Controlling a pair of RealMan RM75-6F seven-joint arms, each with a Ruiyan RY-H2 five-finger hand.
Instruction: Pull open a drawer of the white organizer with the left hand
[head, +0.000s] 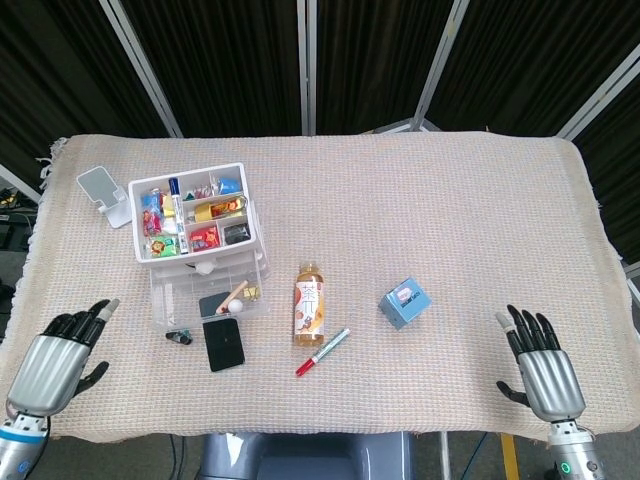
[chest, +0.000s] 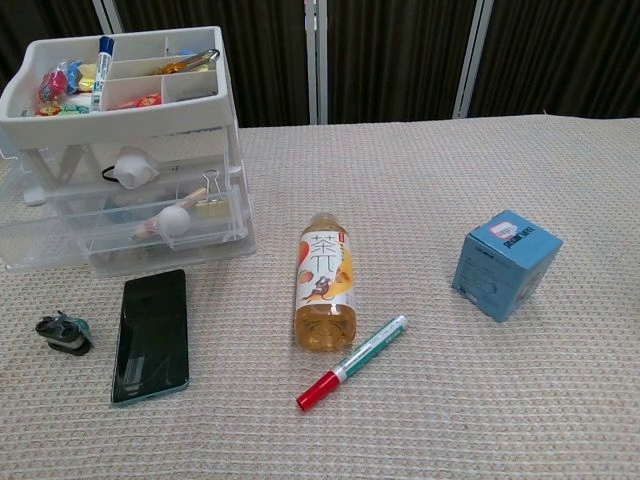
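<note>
The white organizer (head: 190, 212) (chest: 120, 110) stands at the left of the table, its top tray full of small items. Below the tray its clear drawers (chest: 150, 225) stick out toward me, holding a ball, a binder clip and other bits. My left hand (head: 52, 362) hovers near the table's front left corner, fingers spread, holding nothing, well away from the organizer. At the front right edge my right hand (head: 542, 368) hovers open and empty. Neither hand shows in the chest view.
A small dark object (head: 179, 337) (chest: 63, 333) lies left of a black phone (head: 223, 343) (chest: 152, 333) before the organizer. A tea bottle (head: 309, 304), a red-capped marker (head: 322, 351), a blue box (head: 405, 303) and a white phone stand (head: 103, 194) also sit on the cloth.
</note>
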